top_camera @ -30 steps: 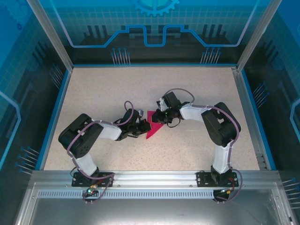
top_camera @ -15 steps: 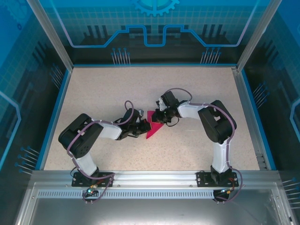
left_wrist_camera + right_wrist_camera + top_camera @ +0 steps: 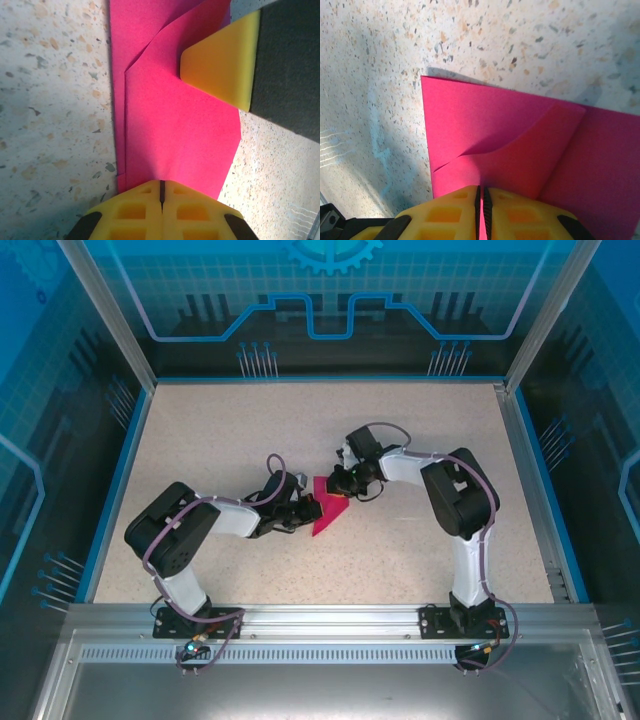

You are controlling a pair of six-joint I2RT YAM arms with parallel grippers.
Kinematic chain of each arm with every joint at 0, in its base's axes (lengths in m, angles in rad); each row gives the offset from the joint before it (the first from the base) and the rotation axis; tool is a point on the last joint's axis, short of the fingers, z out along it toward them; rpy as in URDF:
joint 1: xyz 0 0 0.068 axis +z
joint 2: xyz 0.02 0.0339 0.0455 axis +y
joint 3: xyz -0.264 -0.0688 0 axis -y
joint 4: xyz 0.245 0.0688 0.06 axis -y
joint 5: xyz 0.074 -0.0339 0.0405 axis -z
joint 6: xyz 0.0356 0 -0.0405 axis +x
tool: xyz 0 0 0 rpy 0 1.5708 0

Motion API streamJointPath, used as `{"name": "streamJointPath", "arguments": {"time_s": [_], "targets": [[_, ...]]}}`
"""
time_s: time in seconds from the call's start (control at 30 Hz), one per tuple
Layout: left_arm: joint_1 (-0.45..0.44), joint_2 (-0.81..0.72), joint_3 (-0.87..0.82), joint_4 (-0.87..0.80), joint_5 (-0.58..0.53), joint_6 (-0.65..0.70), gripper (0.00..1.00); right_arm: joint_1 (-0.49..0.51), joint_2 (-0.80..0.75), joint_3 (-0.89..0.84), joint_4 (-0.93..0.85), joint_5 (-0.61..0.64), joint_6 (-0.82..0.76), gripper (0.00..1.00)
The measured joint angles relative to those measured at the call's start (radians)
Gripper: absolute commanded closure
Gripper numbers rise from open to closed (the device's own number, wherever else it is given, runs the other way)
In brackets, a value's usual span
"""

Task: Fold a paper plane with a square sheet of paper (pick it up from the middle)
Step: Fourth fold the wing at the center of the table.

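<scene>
- Both arms are sitting bolted at the near edge of the table [image 3: 420,430]. The left arm [image 3: 175,540] is poking its elbow out to the left and stretching low and rightward toward the middle.
- The left fingers [image 3: 308,512] [image 3: 150,200] are clenched tight, seam fully closed, with the tips sitting right at the left edge of the pink sheet [image 3: 328,510] [image 3: 170,125] [image 3: 495,130]. That edge is running in under the tips, but honestly I can't tell if they're pinching it or just pressing on it.
- The pink sheet is lying on the table mid-way between the two sets of fingers, partly folded, with a flap creased diagonally across its top layer.
- The right arm [image 3: 460,500] is standing up from its base, elbow out right, forearm doubling back left and dipping to the sheet's far corner.
- The right fingers [image 3: 338,483] [image 3: 470,205] are at the sheet's edge, still slightly open and not gripping yet, with pink showing in the slit.
</scene>
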Motion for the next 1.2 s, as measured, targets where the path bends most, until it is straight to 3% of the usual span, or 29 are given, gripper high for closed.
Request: {"name": "streamJointPath", "arguments": {"time_s": [0.67,0.93,1.2], "targets": [[0.000,0.000,0.003,-0.006,0.000,0.004,1.00,-0.131,0.006,0.101,-0.016,0.138,-0.040,0.84],[0.000,-0.001,0.005,-0.011,0.000,0.004,1.00,-0.061,-0.201,-0.025,0.014,0.112,-0.062,0.84],[0.000,-0.001,0.005,-0.012,0.000,0.004,1.00,0.057,-0.145,-0.103,0.050,0.039,-0.012,0.85]]}}
